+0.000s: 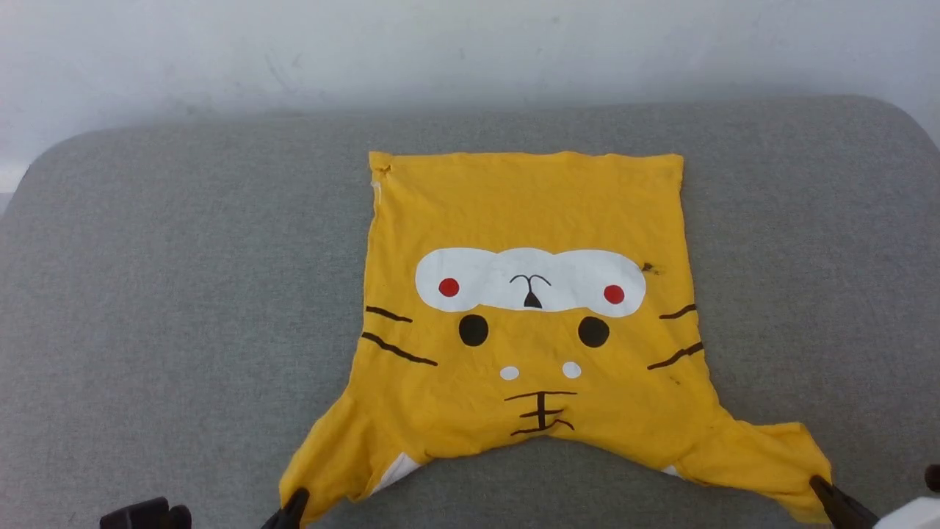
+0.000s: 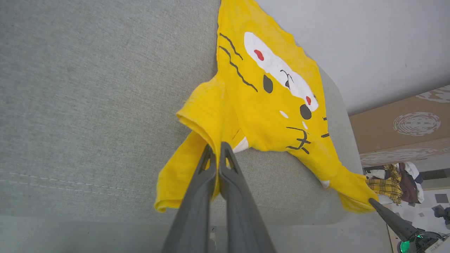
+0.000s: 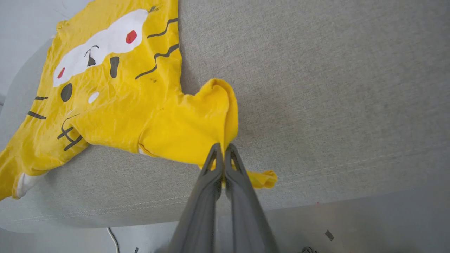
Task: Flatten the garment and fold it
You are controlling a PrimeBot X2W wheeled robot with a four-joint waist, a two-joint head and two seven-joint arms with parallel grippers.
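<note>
I see left gripper (image 2: pixel 216 147), right gripper (image 3: pixel 223 147) each pinching yellow T-shirt (image 1: pixel 529 213) at sleeve tips (image 1: pixel 323 455), nearside of face patch (image 1: pixel 530 279); cloth light, limp. Hems are best hold.

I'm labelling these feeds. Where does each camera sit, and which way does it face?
Head view: on the head, facing forward and down at the T-shirt on the grey cushion; left gripper and right gripper tips at the bottom.
Left wrist view: on the left wrist, looking along its shut fingers pinching the left-hand sleeve; the right gripper's tip lower right.
Right wrist view: on the right wrist, looking along its shut fingers pinching the right-hand sleeve.
Shared: both wrist views show the T-shirt's face print.
</note>
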